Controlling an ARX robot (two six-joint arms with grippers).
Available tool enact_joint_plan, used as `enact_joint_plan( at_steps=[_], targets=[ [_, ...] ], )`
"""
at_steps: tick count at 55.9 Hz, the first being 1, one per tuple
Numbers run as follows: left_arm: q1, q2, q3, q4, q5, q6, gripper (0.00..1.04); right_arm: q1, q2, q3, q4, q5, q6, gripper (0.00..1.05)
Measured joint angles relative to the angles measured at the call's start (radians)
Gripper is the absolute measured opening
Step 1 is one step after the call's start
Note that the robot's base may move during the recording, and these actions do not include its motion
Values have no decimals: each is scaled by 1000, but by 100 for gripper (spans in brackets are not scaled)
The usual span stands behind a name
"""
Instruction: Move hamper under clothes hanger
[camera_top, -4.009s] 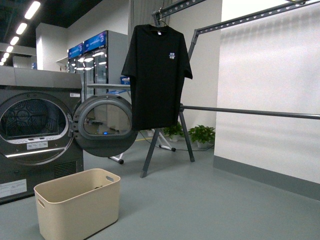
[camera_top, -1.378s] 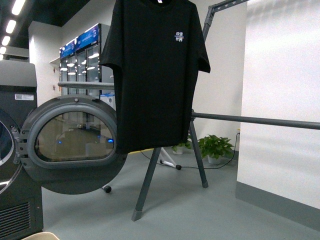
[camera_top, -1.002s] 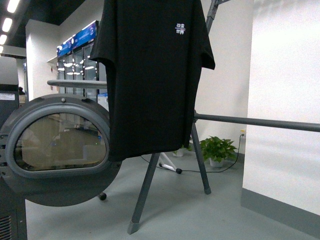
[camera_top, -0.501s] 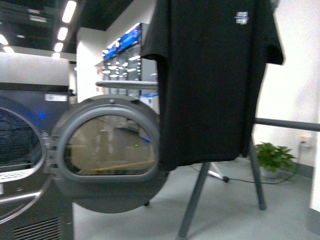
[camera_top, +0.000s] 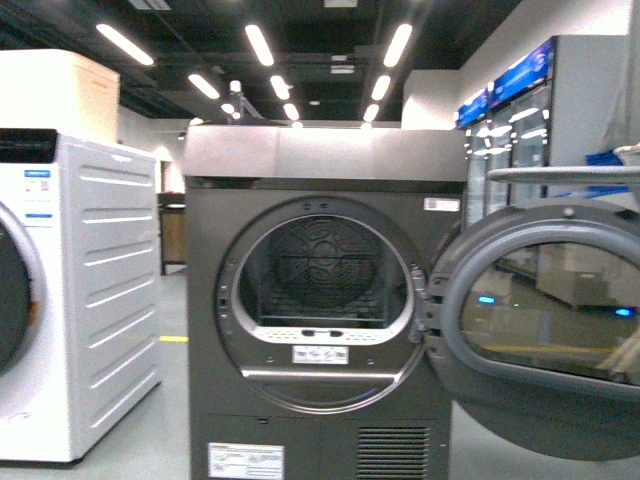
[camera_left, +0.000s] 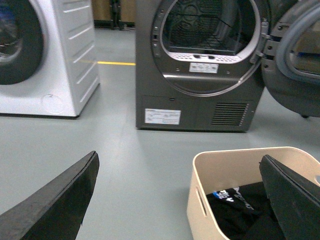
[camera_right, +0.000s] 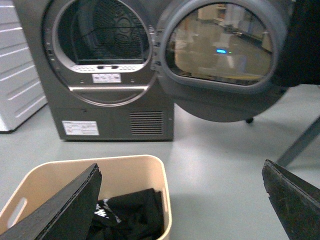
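Both claws released, nothing held: left gripper (camera_left: 178, 157) and right gripper (camera_right: 182, 167) hang spread over the hamper (camera_left: 235, 170), which sits on the floor before the dryer (camera_top: 320, 310) with dark clothes (camera_right: 130, 210) inside. Risks: a one-sided rim grip tips it, and the open dryer door (camera_right: 220, 55) snags it. The clothes hanger (camera_right: 300, 142) is probably that slanted grey bar; it's out of our front view, so we could clip its leg
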Motion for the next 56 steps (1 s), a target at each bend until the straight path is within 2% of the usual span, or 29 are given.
enact_joint_plan(
  at_steps=[40, 42, 44, 48, 56],
  targets=[
    [1, 1, 0, -1, 4, 0, 98, 0, 0, 0, 0, 0, 0, 97],
    [53, 47, 29, -90, 137, -43, 98, -26, 18, 15, -58, -59, 44, 97],
    [92, 103, 42, -100, 187, -68, 98, -65, 49, 25, -82, -118, 79, 97],
    [117, 212, 80, -47, 187, -93, 98, -111, 113, 43, -47, -158, 105, 97],
    [95, 429, 152, 110, 155, -94, 98, -140, 288, 103, 112, -225, 113, 97]
  ],
)
